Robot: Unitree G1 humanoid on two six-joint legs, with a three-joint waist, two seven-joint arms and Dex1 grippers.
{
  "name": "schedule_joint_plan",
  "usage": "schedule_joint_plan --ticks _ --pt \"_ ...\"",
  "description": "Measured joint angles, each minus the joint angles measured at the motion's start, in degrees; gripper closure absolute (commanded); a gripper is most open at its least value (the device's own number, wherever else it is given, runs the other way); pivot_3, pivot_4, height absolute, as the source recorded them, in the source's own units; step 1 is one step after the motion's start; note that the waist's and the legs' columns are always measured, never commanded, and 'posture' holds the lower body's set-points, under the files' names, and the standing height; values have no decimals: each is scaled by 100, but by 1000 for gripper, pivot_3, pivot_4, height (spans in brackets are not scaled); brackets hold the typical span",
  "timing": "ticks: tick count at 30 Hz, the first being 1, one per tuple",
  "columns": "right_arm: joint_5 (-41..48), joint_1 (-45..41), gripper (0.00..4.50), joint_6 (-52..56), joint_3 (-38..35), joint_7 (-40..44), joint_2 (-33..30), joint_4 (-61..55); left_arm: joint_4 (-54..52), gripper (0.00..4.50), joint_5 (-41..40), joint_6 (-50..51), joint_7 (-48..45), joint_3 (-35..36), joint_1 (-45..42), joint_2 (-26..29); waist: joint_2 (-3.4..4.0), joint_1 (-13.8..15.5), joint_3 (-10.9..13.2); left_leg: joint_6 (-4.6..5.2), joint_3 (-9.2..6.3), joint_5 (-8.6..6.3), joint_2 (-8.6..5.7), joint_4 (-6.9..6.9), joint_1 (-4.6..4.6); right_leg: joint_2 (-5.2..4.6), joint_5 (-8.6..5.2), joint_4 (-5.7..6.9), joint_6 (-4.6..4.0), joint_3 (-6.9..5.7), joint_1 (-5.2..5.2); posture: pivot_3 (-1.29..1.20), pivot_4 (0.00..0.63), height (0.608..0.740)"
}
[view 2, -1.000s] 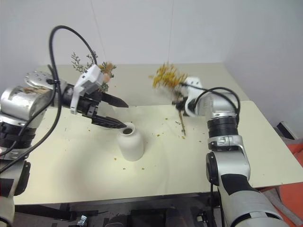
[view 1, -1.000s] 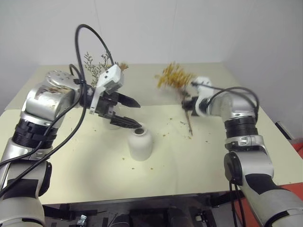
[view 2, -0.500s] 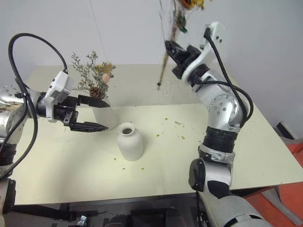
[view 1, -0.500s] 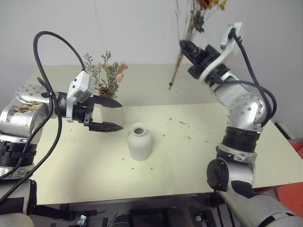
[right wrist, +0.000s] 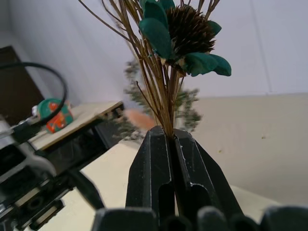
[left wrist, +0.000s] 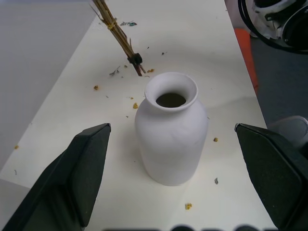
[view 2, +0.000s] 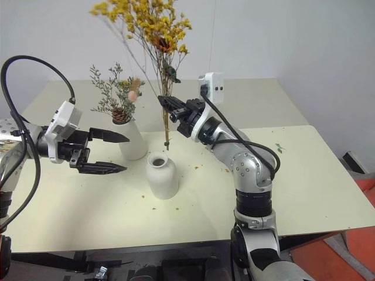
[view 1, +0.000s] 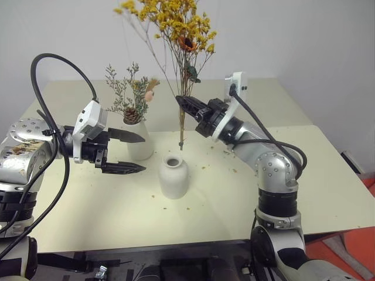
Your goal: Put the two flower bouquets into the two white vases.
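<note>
My right gripper [view 1: 181, 102] is shut on the stems of the bushy yellow-orange bouquet [view 1: 173, 23] and holds it upright. The stem ends [left wrist: 136, 63] hang just behind the mouth of the squat white vase [view 1: 174, 175], outside it. This vase stands at the table's middle. My left gripper [view 1: 143, 154] stands open to the left of the squat vase, with nothing between its fingers [left wrist: 82, 168]. The grey-green bouquet [view 1: 130, 93] with a pinecone stands in the tall white vase [view 1: 139, 145] behind the left gripper.
Small dried crumbs lie scattered on the cream table [view 1: 234, 193] around the squat vase. The table's right half and front strip are bare. A white wall rises behind the table.
The right arm lifted the yellow bouquet from low over the table's right side, swung it up and brought it left, upright behind the squat vase. The left gripper drew back leftward, still open.
</note>
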Motion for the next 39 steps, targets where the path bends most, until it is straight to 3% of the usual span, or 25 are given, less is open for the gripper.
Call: schedule_joint_plan --ticks 15,30,39 --pt "592 245 4434 -266 88 952 -266 -367 24 0 10 -38 -146 -148 -127 -37 0 13 0 0 0 0 1 0 1 1 -5 0 9 -1 1 0 150 740" --pt "100 653 4434 -899 695 1492 -320 211 35 0 16 -94 -187 -261 -185 -135 -1 12 0 0 0 0 2 0 2 2 -5 0 8 -1 1 0 150 740" --pt "0 673 4434 -939 871 2263 -726 315 41 0 24 -95 -195 -277 -186 -141 -1 17 -1 0 0 0 2 0 2 3 -6 0 10 -1 1 0 150 740"
